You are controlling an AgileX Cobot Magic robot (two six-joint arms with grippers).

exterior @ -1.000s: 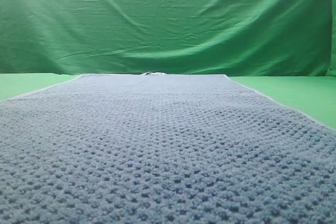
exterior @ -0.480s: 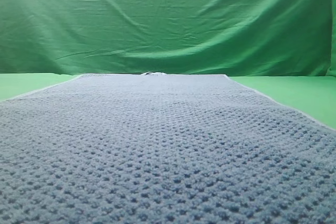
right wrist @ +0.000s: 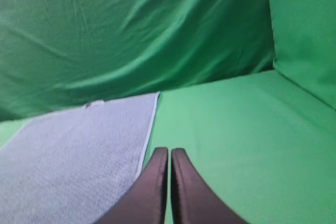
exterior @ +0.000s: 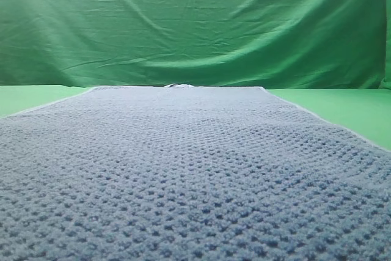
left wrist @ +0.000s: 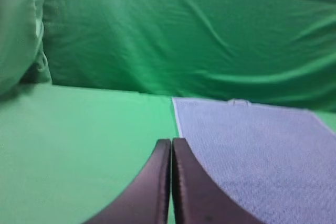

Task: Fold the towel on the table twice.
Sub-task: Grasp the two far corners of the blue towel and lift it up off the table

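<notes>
Left gripper point(left wrist: 171, 142) with dark brown, smooth, curved tapering jaws, right gripper point(right wrist: 169, 151) matching, matte finish

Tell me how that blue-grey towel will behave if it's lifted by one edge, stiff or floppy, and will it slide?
The towel lies flat against the table, so it is probably limp and would drape from a lifted edge. Its thick waffle knit suggests some weight, so the hanging part likely sags. The table looks smooth, so the towel might slide when pushed.

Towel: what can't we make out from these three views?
- Towel near edge and near corners: exterior high, cut off by the frame bottom.
- Small pale thing at the towel's far edge: too small to identify.
- Left gripper, right gripper: absent from the exterior view; height above the table unclear.
</notes>
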